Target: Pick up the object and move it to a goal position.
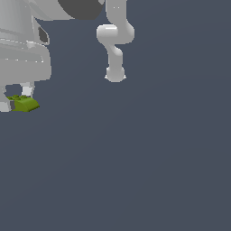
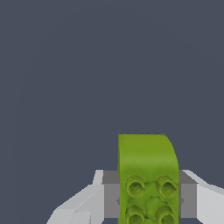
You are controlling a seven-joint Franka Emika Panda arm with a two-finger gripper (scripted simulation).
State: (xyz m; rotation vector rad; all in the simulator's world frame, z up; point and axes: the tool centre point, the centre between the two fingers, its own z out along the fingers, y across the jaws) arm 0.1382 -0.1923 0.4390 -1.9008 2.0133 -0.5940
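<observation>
The object (image 1: 25, 103) is a small yellow-green blocky chunk at the exterior view's left edge. My white gripper (image 1: 16, 100) is shut on it, with one finger (image 1: 28, 90) behind it and the other at its near side. In the wrist view the object (image 2: 146, 175) is a studded green brick with a rounded end, clamped between my two grey pads (image 2: 110, 194), with the gripper (image 2: 148, 197) closed around it. I cannot tell whether it rests on the dark floor or hangs just above it.
The arm's base and lower links (image 1: 115, 40) stand at the back middle of the exterior view. The dark grey floor (image 1: 135, 158) stretches flat all around.
</observation>
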